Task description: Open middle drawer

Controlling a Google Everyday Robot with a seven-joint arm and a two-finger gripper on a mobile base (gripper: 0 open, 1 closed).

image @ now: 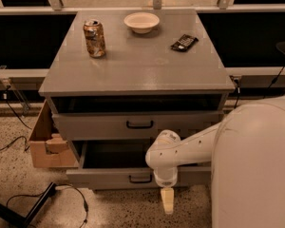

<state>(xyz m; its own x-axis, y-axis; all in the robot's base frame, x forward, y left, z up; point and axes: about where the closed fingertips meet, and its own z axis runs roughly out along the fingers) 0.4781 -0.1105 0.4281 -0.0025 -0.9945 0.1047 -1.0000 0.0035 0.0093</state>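
Nearest, the gripper (pixel 167 201) hangs pointing down just before the middle drawer (pixel 104 178); whether it is clenched or released, I cannot tell. That drawer stands pulled out below the top (pixel 142 65), which bears a can (pixel 94 38) and bowl (pixel 141 22).

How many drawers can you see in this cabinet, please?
2: the upper drawer under the tabletop; the middle drawer pulled out below it, gripper hanging at its front. Another may be hidden lower.

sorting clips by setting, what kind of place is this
Probably a lab or office test area: a grey drawer cabinet on a speckled floor, loose cables, a cardboard box. The tool hangs low before the pulled-out drawer.
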